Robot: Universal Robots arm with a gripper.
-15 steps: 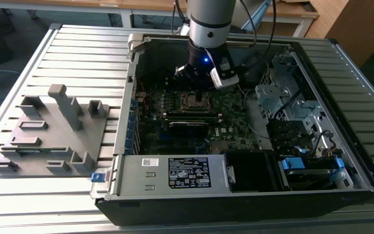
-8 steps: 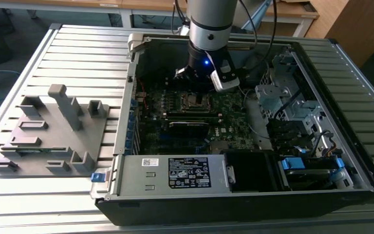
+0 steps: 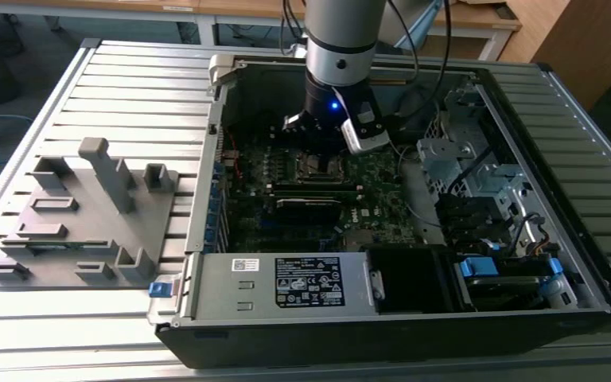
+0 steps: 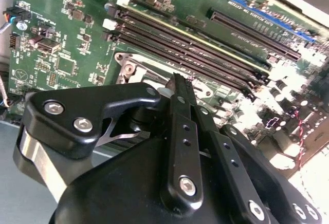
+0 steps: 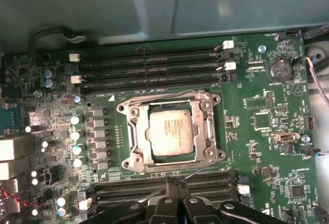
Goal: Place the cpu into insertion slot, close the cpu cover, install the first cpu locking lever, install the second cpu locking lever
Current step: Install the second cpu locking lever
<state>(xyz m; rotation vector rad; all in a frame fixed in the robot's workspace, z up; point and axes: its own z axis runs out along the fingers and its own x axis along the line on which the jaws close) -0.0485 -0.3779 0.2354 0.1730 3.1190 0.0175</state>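
Observation:
The cpu (image 5: 170, 130), silver-grey and square, lies flat in the insertion slot (image 5: 134, 154) on the green motherboard. The cpu cover (image 5: 208, 131), a thin metal frame, lies down around the chip. A thin wire locking lever (image 5: 200, 168) slants off the socket's corner to my fingertips. My gripper (image 5: 176, 184) is shut, its black fingers together at the lever's end; whether the wire is pinched or only touched cannot be told. In the second wrist view my gripper (image 4: 177, 80) stands just beside a socket corner (image 4: 128, 70). In the exterior view my gripper (image 3: 327, 139) hangs over the socket (image 3: 321, 165).
Long black memory slots (image 5: 149, 62) run along both sides of the socket. The open computer case (image 3: 210, 199) holds a power supply box (image 3: 284, 282) at its front and drive bays with cables (image 3: 486, 199) on the exterior view's right. A grey fixture (image 3: 83, 215) sits on the exterior view's left.

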